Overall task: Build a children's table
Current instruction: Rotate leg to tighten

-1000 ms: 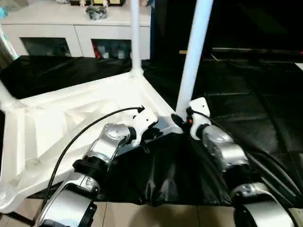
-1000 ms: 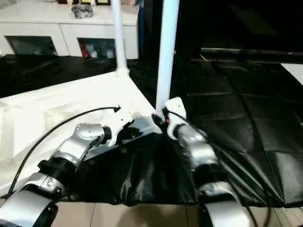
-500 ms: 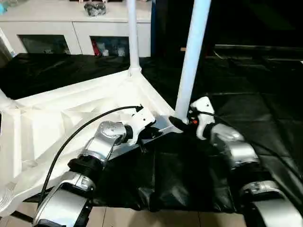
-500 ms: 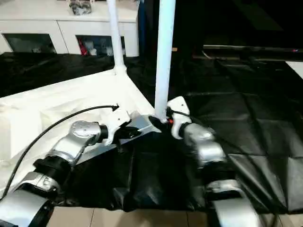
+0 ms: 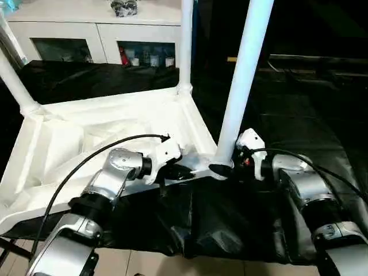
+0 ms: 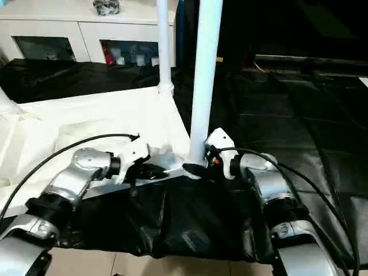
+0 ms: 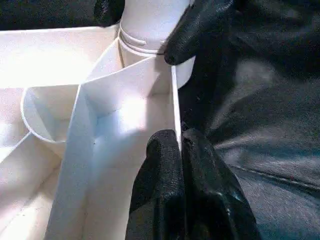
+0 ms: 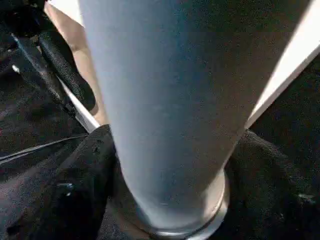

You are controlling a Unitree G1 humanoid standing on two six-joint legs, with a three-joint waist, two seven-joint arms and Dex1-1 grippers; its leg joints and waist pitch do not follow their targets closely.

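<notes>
1. Near leg (image 5: 241,86): upper part cut off by the frame edge.
2. Far leg (image 5: 186,46): top likewise cut off.
3. Tabletop (image 5: 86,138): left end runs out of frame; near edge hidden behind the left forearm.
4. Cabinet (image 5: 109,34) contents: too small to identify.

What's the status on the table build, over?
Left gripper pinching tabletop rim. Right gripper straddling near leg at its socket. Nothing in the way.
</notes>
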